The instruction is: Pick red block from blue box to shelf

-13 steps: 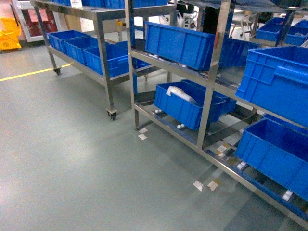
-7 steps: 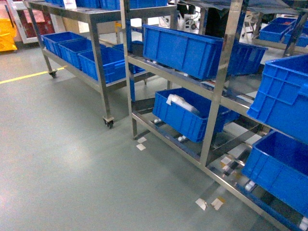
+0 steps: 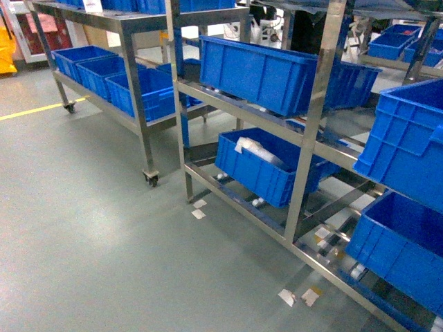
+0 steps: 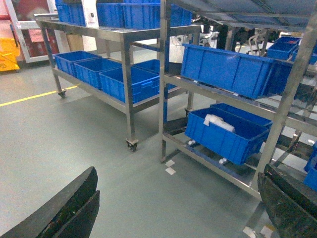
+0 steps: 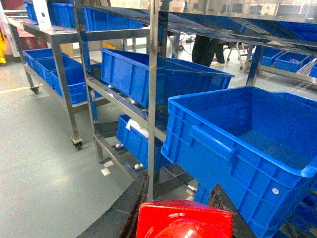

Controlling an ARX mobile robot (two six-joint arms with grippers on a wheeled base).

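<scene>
The red block (image 5: 184, 220) is already picked, clamped between the right gripper (image 5: 181, 218) jaws near the shelf (image 3: 315, 111); placing remains. The left gripper (image 4: 173, 208) jaws stand apart, empty.

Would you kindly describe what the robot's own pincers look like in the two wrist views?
Only finger parts show. The left pincer has two broad, dark, matte black fingers with flat slanted edges. The right pincer fingers are likewise black. No cables or markings are visible.

Red block (image 5: 184, 222) cut by bottom edge
</scene>
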